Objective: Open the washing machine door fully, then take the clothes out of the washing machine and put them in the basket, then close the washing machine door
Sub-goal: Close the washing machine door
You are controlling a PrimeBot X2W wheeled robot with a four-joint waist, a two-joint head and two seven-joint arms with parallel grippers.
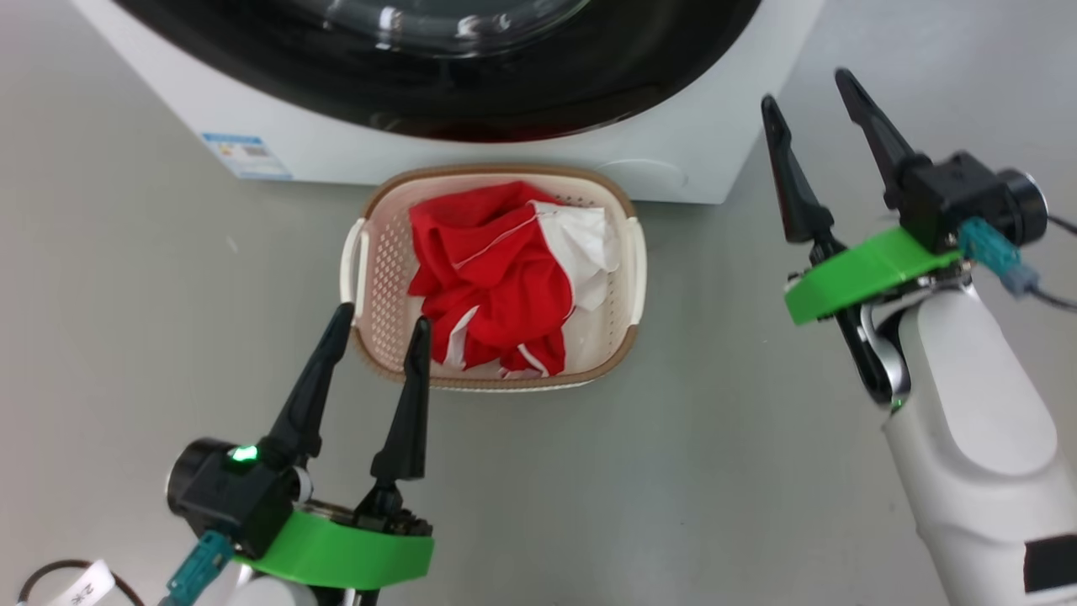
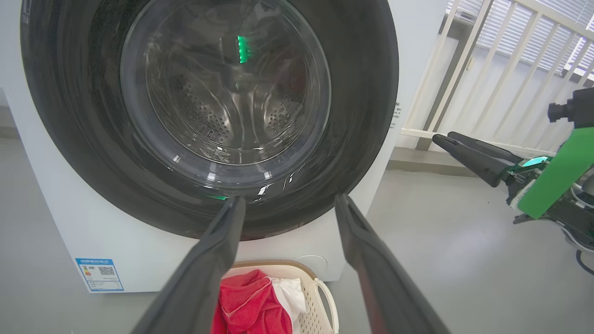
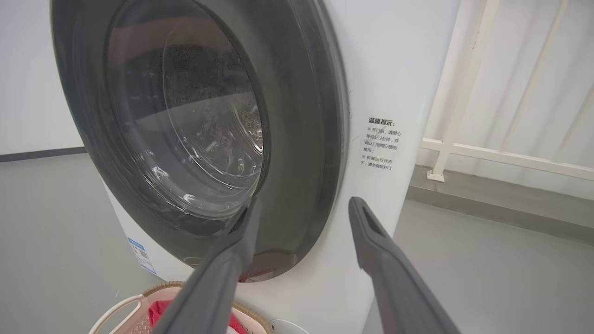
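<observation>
Left gripper point(image 1: 382, 314) is shown spread and empty, its tips at the near rim of the basket point(image 1: 496, 171), with the clothes point(image 1: 496, 261) heaped inside just ahead of it; beyond, the washing machine door point(image 1: 471, 101) is seen shut against the washing machine point(image 1: 379, 156); right gripper point(image 1: 806, 87) is shown spread and empty, well right of the basket

red and white clothes point(image 1: 496, 269) lie heaped in the basket point(image 1: 383, 278) on the grey floor point(image 1: 673, 438), just in front of the washing machine point(image 1: 336, 151). left claw point(image 1: 382, 315) and right claw point(image 1: 806, 87) both gape, empty.
</observation>
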